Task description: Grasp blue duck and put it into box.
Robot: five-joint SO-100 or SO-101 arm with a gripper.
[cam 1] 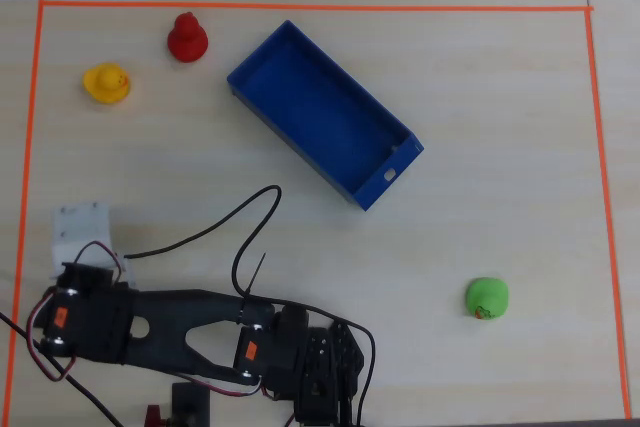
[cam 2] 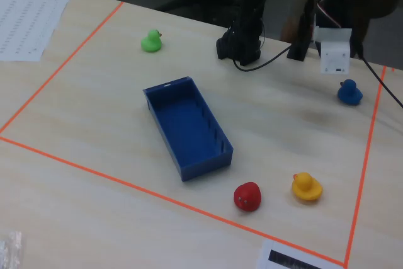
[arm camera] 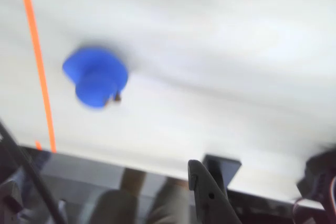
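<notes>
Blue plastic, low-walled and empty, the box lies diagonally near the middle of the taped work area, its slotted short end toward the arm's side in the overhead view. The arm stretches along the bottom edge of the overhead view, folded low, with the gripper near the frame's left edge.

The blue duck sits close to the orange tape line at the right of the fixed view, just beyond the white block on the arm's gripper end, well apart from the box. It does not show in the overhead view, where the gripper probably covers it. In the wrist view the blue duck lies up and to the left of the one visible fingertip, clearly apart from it, beside the tape; so the gripper would need to swing toward that tape before descending. The duck is rounded, with no marked long axis, and its beak points to the lower right in that view.

Only one finger shows in the blurred wrist view, but the jaws are partly open; nothing appears held.
</notes>
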